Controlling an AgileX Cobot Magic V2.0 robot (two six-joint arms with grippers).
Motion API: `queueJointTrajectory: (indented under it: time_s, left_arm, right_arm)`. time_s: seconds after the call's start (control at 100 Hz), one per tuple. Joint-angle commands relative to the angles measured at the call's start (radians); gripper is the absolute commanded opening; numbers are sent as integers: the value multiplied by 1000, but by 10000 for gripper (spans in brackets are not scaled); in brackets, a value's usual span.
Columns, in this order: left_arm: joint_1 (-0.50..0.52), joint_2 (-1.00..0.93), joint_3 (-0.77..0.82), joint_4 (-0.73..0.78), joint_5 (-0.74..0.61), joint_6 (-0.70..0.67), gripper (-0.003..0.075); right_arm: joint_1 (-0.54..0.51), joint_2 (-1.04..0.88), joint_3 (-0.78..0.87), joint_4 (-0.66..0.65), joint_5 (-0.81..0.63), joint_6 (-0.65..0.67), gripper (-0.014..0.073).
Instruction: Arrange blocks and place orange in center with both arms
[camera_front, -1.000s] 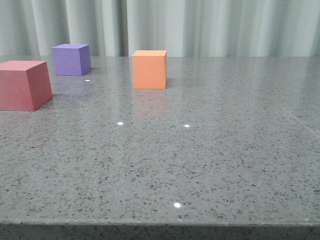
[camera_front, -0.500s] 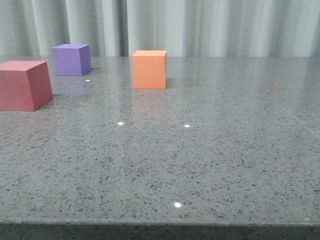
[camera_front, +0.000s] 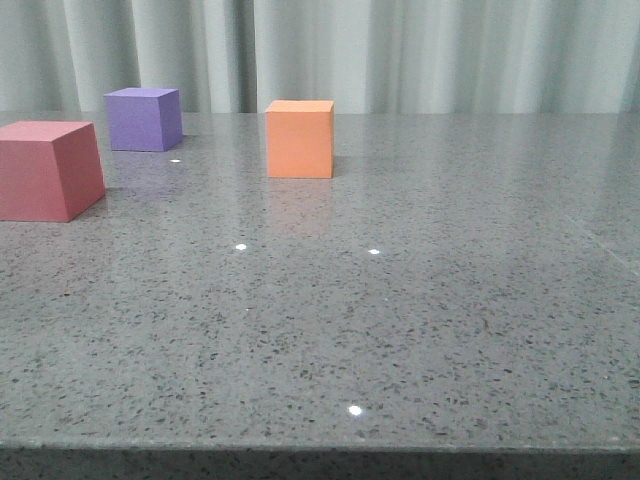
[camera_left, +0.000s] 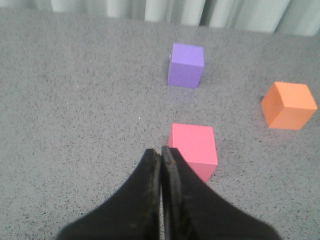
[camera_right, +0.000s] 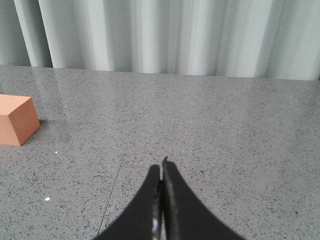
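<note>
You have a polished grey speckled stone tabletop (camera_front: 420, 320) in front of you, glossy enough to throw back small light spots and faint reflections of the cubes, with a pale pleated curtain (camera_front: 400, 50) hanging behind its far edge. The three blocks are plain matte cubes with smooth faces and crisp edges. The red-pink cube (camera_front: 45, 170) sits on the left side of the table, nearest you of the three. The purple cube (camera_front: 143, 119) stands beyond it, toward the far left corner. The orange cube (camera_front: 299, 139) rests apart from both, left of the table's middle and toward the far edge. Your left gripper (camera_left: 161, 152) is moving high above the table, its dark pointed fingers pressed together and holding nothing. Your right gripper (camera_right: 161, 170) is likewise pressed together and empty, with the orange cube well off to its side.
</note>
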Motion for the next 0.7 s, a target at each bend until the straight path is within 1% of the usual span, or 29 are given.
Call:
queueJointTrajectory:
  time_s: [0.0, 0.36, 0.41, 0.45, 0.51, 0.58, 0.6, 0.62, 0.64, 0.67, 0.69]
  left_arm:
    - [-9, 46, -46, 0, -47, -7, -20]
    - [-9, 89, -46, 2, -54, -7, -19]
    - [-9, 89, -46, 2, -54, -7, -10]
    - [-9, 89, -46, 2, -54, -7, 15]
    - [-9, 89, -46, 2, -54, -7, 76]
    - [-9, 89, -46, 2, -54, -7, 185]
    - [-9, 89, -46, 2, -52, -7, 225]
    - [-9, 89, -46, 2, -52, -7, 283]
    - [-9, 89, -46, 2, -52, -7, 314]
    - [-9, 89, -46, 2, -50, -7, 396]
    - [-9, 89, -46, 2, -48, -7, 430]
  right_arm:
    - [-7, 2, -25, -15, -85, -11, -69]
    - [-7, 2, -25, -15, -85, -11, -69]
    - [-7, 2, -25, -15, -85, -11, -69]
    - [-7, 2, -25, -15, -85, -11, -69]
    - [-7, 2, -25, -15, -85, -11, -69]
    - [-7, 2, -25, -15, -85, -11, -69]
    - [-7, 2, -25, -15, -85, -11, -69]
    - [-7, 2, -25, -15, -85, -11, -69]
    - [-7, 2, -25, -15, -85, -11, -69]
    - [-7, 2, -25, -15, -85, -11, -69]
    - [-7, 2, -25, -15, -85, -11, -69]
